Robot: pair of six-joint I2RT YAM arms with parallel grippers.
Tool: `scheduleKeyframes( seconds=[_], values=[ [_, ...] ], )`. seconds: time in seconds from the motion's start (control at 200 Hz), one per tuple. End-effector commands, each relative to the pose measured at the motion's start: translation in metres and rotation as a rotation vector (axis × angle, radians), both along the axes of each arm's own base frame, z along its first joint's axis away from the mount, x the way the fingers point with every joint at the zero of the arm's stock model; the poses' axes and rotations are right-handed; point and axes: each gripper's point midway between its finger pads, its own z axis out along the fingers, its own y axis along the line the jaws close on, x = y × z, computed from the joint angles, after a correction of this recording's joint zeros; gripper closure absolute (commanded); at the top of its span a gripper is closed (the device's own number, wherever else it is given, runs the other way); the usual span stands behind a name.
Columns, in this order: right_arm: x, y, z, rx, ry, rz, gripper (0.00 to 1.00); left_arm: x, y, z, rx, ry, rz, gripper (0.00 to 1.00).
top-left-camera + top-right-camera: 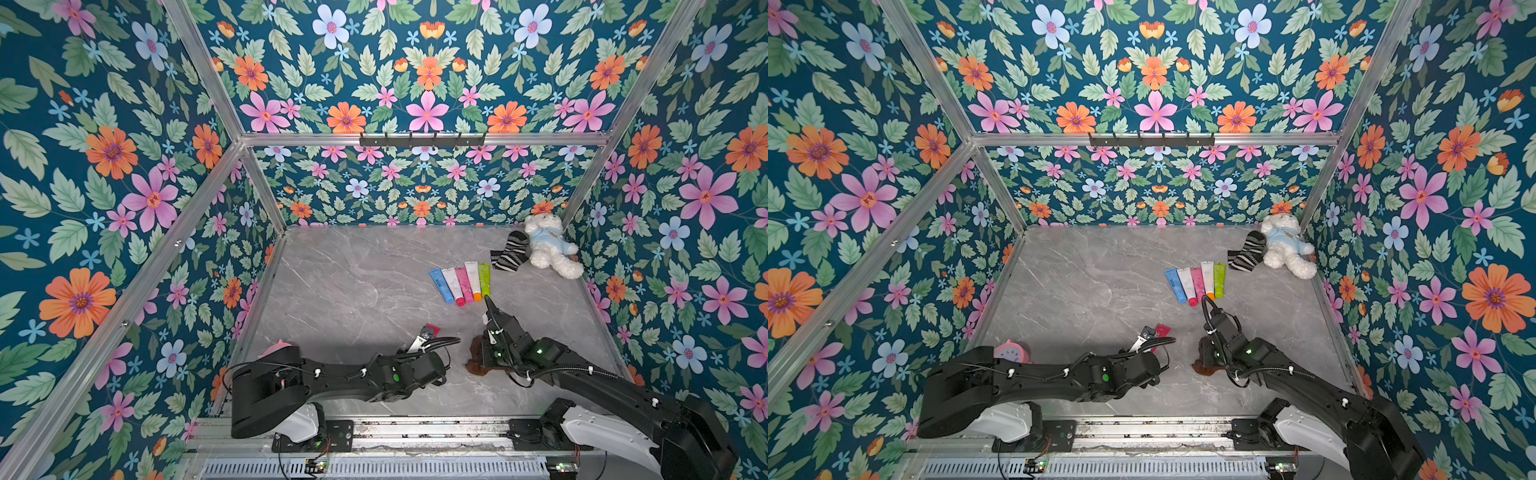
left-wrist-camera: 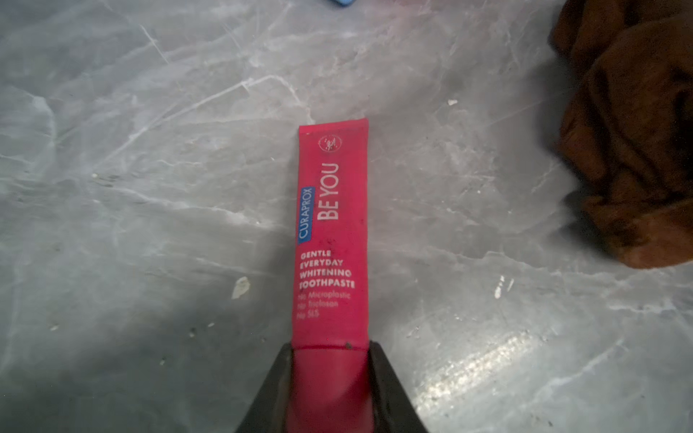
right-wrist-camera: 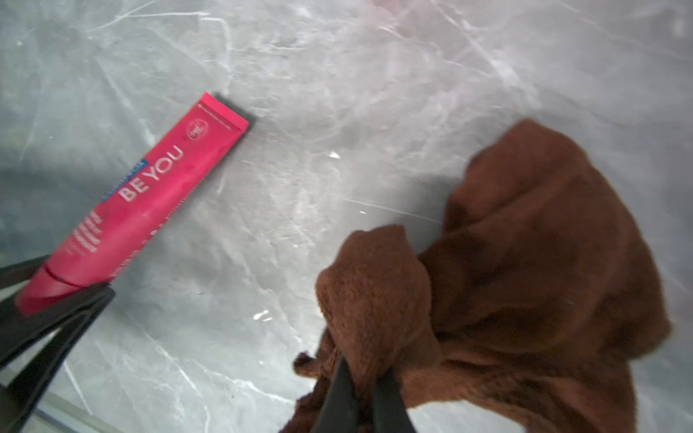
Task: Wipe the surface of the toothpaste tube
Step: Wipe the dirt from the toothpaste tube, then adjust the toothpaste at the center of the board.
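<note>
- My left claw is clamped on the cap end of the red toothpaste tube, one finger on each side of it.
- The tube sticks straight out from that claw, printed face up, with its flat crimped end farthest from the fingers. I cannot tell whether that end touches the grey marble surface.
- In a top view the tube sits toward the near middle of the surface, between my two arms.
- My right claw is pinched together on a bunched brown cloth, and most of the cloth bulges out past the fingertips.
- The cloth is beside the tube but apart from it, with bare marble between them.
- Farther back, five tubes lie side by side in a row, caps toward me.
- Beyond them, in the far right corner, a striped sock lies against a white teddy bear.
</note>
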Motion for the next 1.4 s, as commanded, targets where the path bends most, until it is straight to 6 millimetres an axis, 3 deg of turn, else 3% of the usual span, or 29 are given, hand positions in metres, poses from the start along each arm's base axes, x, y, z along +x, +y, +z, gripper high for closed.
scheduleKeyframes(
  seconds=[0.0, 0.045, 0.1, 0.205, 0.295, 0.45, 0.625, 0.805, 0.97, 1.395],
  values=[
    [-0.007, -0.004, -0.003, 0.030, 0.024, 0.009, 1.00, -0.007, -0.013, -0.013, -0.025, 0.088, 0.022, 0.98],
    [-0.006, -0.004, -0.001, 0.042, 0.017, 0.007, 1.00, -0.009, -0.017, -0.016, -0.033, 0.105, 0.019, 0.92],
    [-0.006, -0.005, 0.000, 0.049, 0.013, 0.006, 1.00, -0.013, -0.024, -0.015, -0.066, 0.131, 0.009, 0.73],
    [-0.007, -0.003, -0.003, 0.054, 0.025, 0.013, 1.00, -0.017, -0.031, 0.002, -0.132, 0.144, -0.005, 0.48],
    [-0.008, -0.002, -0.003, 0.058, 0.029, 0.021, 1.00, -0.014, -0.032, 0.030, -0.196, 0.119, -0.015, 0.40],
    [-0.010, 0.000, -0.002, 0.073, 0.026, 0.026, 1.00, 0.011, -0.022, 0.066, -0.330, 0.156, -0.049, 0.39],
    [-0.010, 0.002, -0.002, 0.079, 0.028, 0.034, 1.00, 0.044, -0.006, 0.071, -0.444, 0.254, -0.074, 0.43],
    [-0.009, 0.003, -0.003, 0.080, 0.032, 0.039, 1.00, 0.039, -0.018, 0.050, -0.494, 0.397, -0.160, 0.49],
    [-0.009, 0.004, -0.004, 0.082, 0.036, 0.043, 1.00, 0.042, -0.016, 0.023, -0.487, 0.465, -0.148, 0.55],
    [-0.010, 0.006, -0.004, 0.091, 0.038, 0.052, 1.00, 0.043, -0.034, -0.002, -0.511, 0.558, -0.186, 0.58]
  ],
)
